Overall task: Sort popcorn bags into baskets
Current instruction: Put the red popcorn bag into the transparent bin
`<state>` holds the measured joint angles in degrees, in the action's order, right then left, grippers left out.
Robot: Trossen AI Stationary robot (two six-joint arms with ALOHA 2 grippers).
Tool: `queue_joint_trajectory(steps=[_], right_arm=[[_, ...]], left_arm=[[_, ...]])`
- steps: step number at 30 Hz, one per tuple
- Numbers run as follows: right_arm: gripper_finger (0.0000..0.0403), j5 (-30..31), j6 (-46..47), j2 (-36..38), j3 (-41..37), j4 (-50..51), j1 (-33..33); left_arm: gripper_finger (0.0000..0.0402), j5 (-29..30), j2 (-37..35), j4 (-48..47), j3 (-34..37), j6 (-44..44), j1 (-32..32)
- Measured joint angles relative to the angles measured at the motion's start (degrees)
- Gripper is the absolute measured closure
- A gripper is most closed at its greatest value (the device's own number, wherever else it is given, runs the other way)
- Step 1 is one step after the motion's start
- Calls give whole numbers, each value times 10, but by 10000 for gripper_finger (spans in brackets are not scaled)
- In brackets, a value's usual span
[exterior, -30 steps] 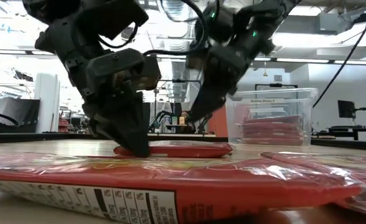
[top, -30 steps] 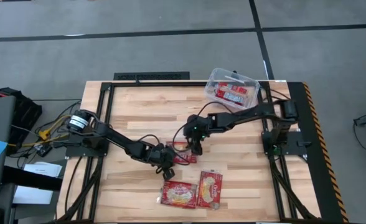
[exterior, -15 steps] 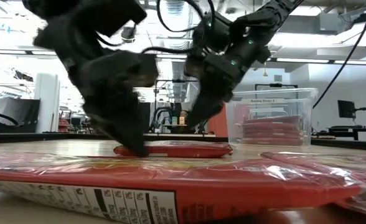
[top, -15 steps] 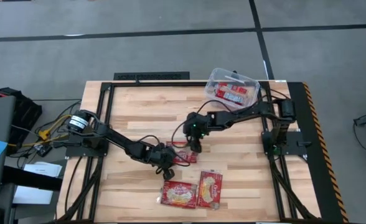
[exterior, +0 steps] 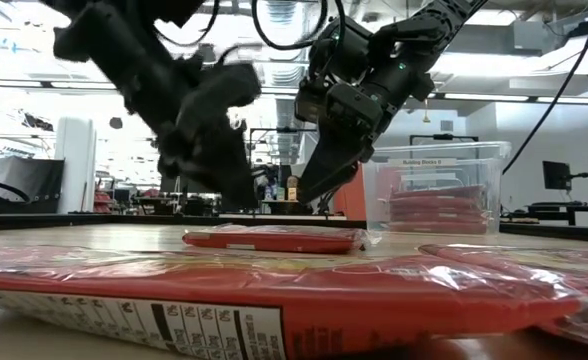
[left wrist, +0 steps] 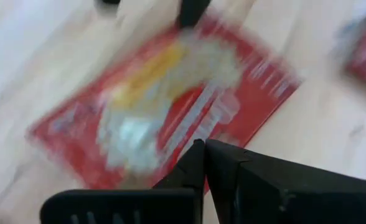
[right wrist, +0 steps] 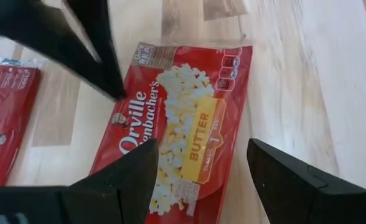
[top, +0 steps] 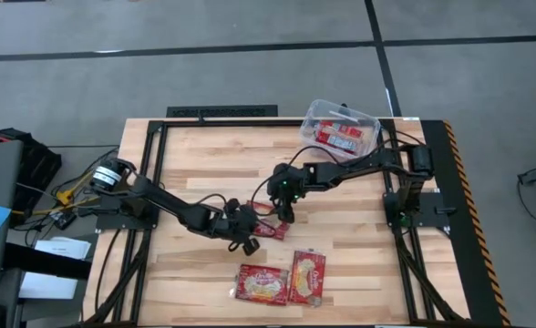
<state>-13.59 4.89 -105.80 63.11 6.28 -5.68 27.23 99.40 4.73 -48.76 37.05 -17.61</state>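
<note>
Left pincer [top: 242,239] near the middle of the pale wooden slatted worktop [top: 204,155], fingers pressed together, nothing between them. It sits at the edge of a flat red rectangular popcorn bag with a yellow butter label [top: 266,225]; in the left wrist view the closed tips [left wrist: 203,152] hang just over that bag [left wrist: 164,106], contact unclear.

Right pincer [top: 284,215] is at the same bag's far side, spread wide, gripping nothing; in the right wrist view the bag [right wrist: 183,124] lies flat on the worktop between and beyond its two dark fingers [right wrist: 117,180]. In the low view the bag [exterior: 274,239] rests flat, both pincers above it.

Two more red packets with cream oval pictures [top: 282,281] lie side by side, touching, near the front edge.

Clear rectangular plastic tub with rounded corners [top: 341,128] sits at the far right corner, red packets with silver-grey panels [top: 339,137] inside.
</note>
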Motion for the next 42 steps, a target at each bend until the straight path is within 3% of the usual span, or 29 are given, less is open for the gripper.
queue_joint_trajectory(steps=[6, 12, 25, 33, 37, 42], right_arm=[[132, -1, -2, 0, 0, 10, -10], [132, -76, 7, 0, 0, 19, -19], [132, -51, 31, -47, 0, 17, -19], [134, -111, 41, -82, 3, 17, -15], [150, -116, 39, -84, 3, 18, 1], [197, -120, 37, -85, 2, 18, 4]], left_arm=[[401, -17, 32, 30, 0, 12, 0], [402, -13, 38, 26, 13, 21, -3], [401, -26, 100, 56, 9, 50, -12], [401, -22, 102, 61, 10, 46, -11], [401, -18, 102, 63, 11, 47, -9], [402, -9, 102, 65, 11, 50, -8]])
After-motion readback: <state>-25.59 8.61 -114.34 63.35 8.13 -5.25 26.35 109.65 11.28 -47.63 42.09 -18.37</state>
